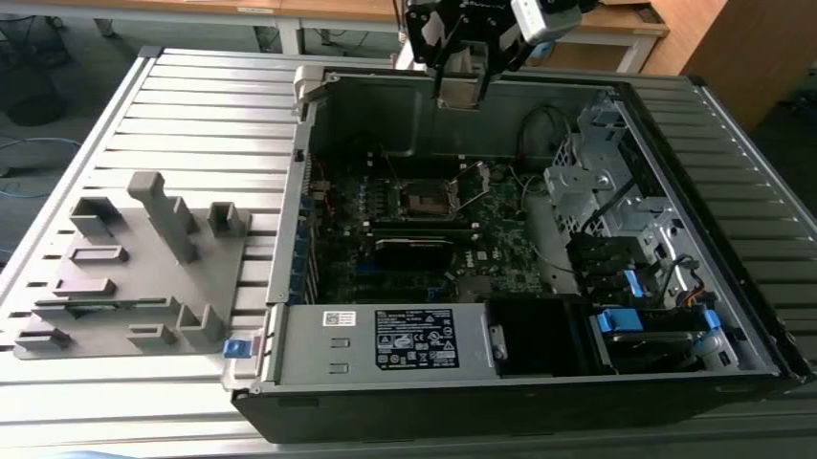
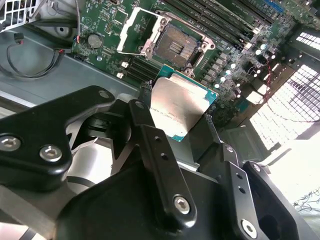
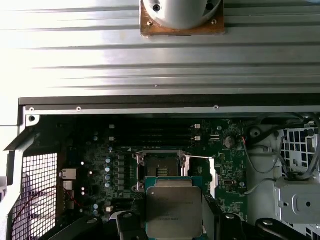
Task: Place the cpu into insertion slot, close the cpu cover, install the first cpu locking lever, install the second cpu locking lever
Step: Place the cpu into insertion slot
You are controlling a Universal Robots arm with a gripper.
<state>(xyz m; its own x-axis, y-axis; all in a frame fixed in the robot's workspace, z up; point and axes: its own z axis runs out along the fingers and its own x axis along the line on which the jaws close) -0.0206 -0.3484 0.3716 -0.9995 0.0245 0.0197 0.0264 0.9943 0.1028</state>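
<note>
The gripper (image 1: 460,94) is pinching the cpu (image 2: 180,107) by its edges and hovering above the case (image 1: 301,163), with the open slot (image 2: 175,47) lying almost straight below it, cover (image 2: 136,29) flipped back.

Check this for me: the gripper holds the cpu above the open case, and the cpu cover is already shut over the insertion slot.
Not quite. The cpu cover is swung open beside the insertion slot, whose dark middle lies bare, as the second wrist view shows. The rest holds: the gripper holds the cpu above the open case.
</note>
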